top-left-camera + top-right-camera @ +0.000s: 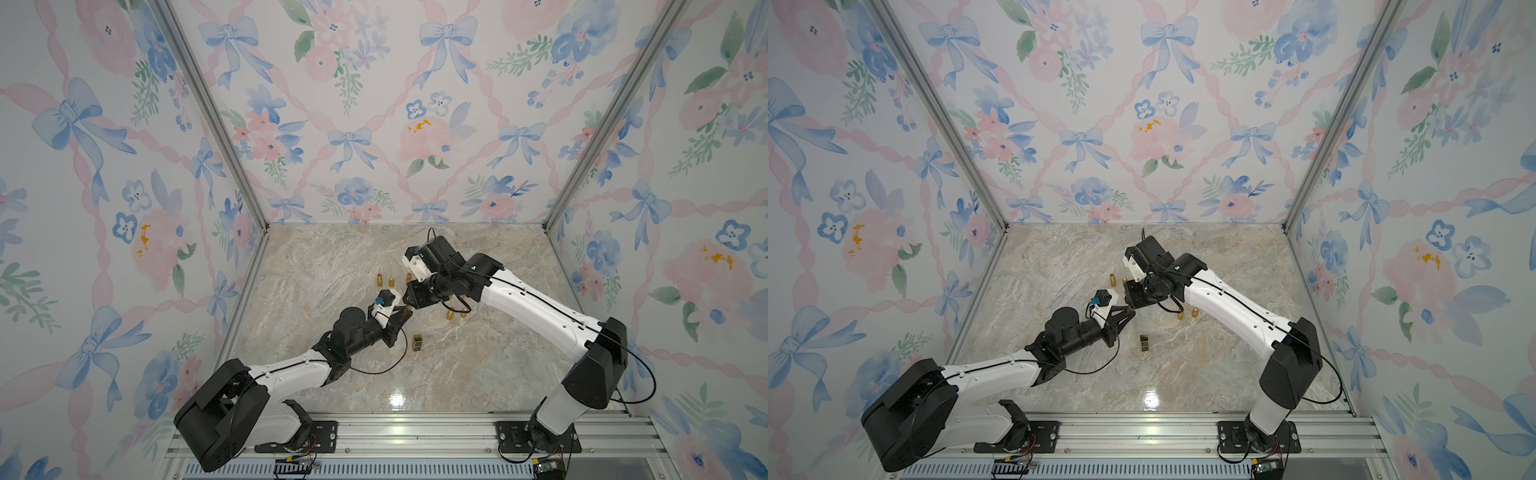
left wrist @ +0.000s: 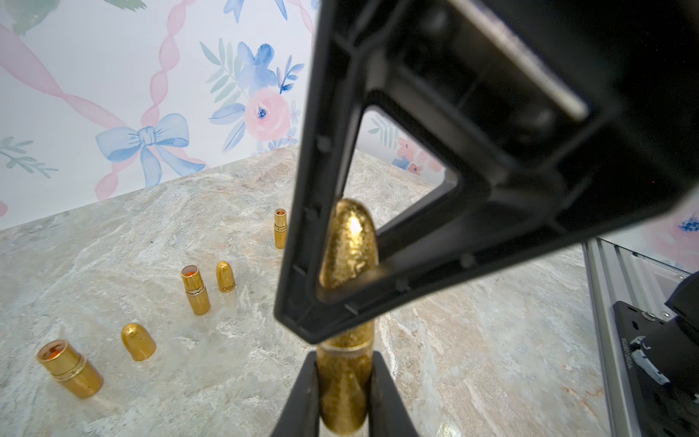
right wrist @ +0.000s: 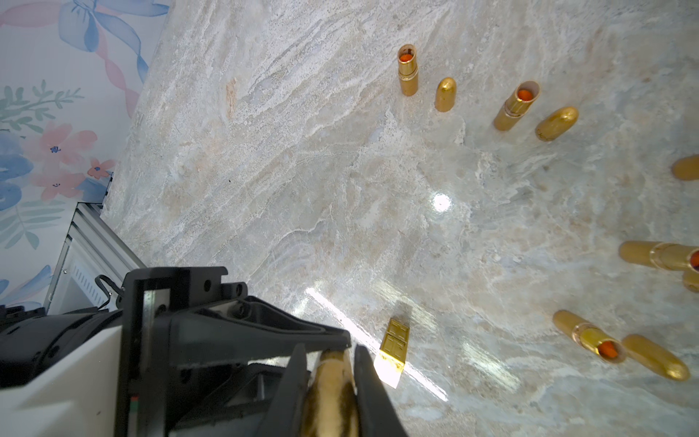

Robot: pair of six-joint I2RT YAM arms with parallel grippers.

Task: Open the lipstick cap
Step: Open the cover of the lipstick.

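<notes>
Okay, looking like the pre-pull grip step | gold lipstick (image 2: 346, 340) hanging between both arms | left gripper (image 2: 344, 363) clamping its base (image 2: 342, 401), right gripper (image 3: 329, 359) clamping its cap (image 2: 350, 242) | next: probably needing a straight pull apart

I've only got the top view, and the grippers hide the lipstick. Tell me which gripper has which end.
Observer: In the left wrist view, the left gripper is shut on the base.
Operator: Now the right one.
Observer: The right gripper is shut on the cap, low on it, close to the left gripper.
Operator: Report whether the cap is off.
Observer: Not yet, as far as I can see. Cap and base meet at the gold ring.
</notes>
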